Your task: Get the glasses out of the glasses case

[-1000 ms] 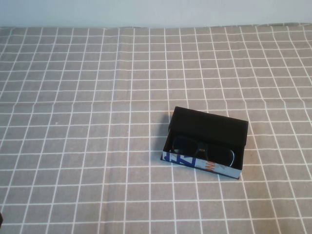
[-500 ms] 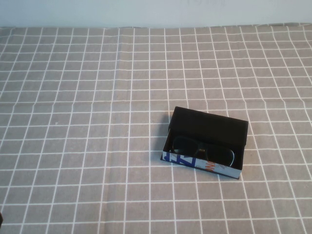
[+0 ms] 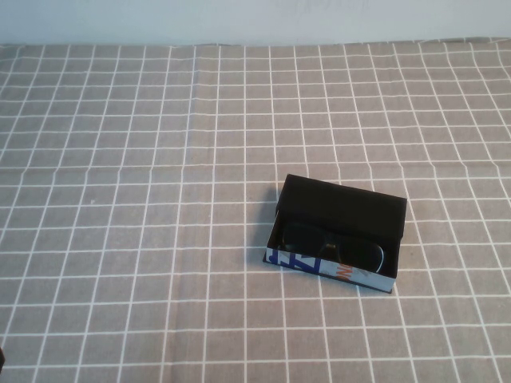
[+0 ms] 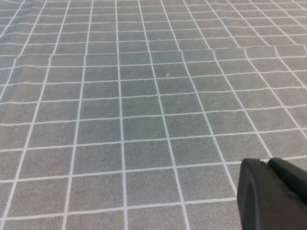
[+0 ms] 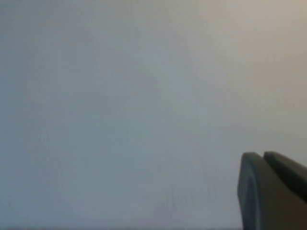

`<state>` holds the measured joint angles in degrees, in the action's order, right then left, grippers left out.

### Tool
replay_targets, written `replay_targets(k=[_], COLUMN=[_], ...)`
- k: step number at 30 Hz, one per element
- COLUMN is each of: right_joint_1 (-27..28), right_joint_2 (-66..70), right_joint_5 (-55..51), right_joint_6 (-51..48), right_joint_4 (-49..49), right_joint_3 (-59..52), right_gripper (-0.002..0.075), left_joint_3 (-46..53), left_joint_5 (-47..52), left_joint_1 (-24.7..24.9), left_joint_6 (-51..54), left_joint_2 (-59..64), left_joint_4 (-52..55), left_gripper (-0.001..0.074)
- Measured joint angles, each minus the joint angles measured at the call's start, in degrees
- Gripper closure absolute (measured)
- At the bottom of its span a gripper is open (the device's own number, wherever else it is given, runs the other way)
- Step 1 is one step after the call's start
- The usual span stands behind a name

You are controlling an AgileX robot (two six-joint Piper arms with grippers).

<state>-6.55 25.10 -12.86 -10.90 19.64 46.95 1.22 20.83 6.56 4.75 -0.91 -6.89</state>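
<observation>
The glasses case lies on the checked cloth right of centre in the high view. Its black flap lid stands open at the back, and its white front side with blue and orange print faces me. The black-framed glasses lie inside it, lenses toward the front. My left gripper shows only in the left wrist view, shut and empty, low over bare cloth. My right gripper shows only in the right wrist view, shut and empty, facing a blank pale wall. Neither gripper is near the case.
A grey cloth with a white grid covers the table up to a pale wall at the back. A small dark part shows at the bottom left corner of the high view.
</observation>
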Motion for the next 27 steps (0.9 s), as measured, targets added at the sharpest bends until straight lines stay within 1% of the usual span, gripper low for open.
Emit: replay_targets(k=[2,4,8,11,15,19,25,27], right_joint_1=[0.0,0.0,0.0,0.0,0.0,0.0,0.0,-0.8], right_joint_2=[3.8,7.5,12.7,15.3,18.8,23.5,34.2,37.8], right_joint_5=[-4.0,-5.1,-2.9,-1.1,-2.3,-8.3,-24.4,-28.0], right_joint_6=[0.0,0.0,-0.1,-0.1,-2.5,-8.4,-17.4,-20.0], right_joint_4=[0.0,0.0,-0.9,0.8,1.4,1.2,1.5,2.3], right_joint_3=[2.5,4.1,4.6,4.6,4.7,6.9,15.1,18.1], right_gripper=[0.0744,0.0745,0.0744,0.0744,0.0744,0.0744,0.0744,0.0744], left_joint_3=[0.0,0.0,0.0,0.0,0.0,0.0,0.0,0.0], left_joint_5=[0.0,0.0,0.0,0.0,0.0,0.0,0.0,0.0], left_joint_1=[0.0,0.0,0.0,0.0,0.0,0.0,0.0,0.0], left_joint_6=[0.0,0.0,0.0,0.0,0.0,0.0,0.0,0.0], left_joint_2=[0.0,0.0,0.0,0.0,0.0,0.0,0.0,0.0], left_joint_4=[0.0,0.0,0.0,0.0,0.0,0.0,0.0,0.0], left_gripper=[0.074,0.074,0.074,0.074,0.074,0.074,0.074,0.074])
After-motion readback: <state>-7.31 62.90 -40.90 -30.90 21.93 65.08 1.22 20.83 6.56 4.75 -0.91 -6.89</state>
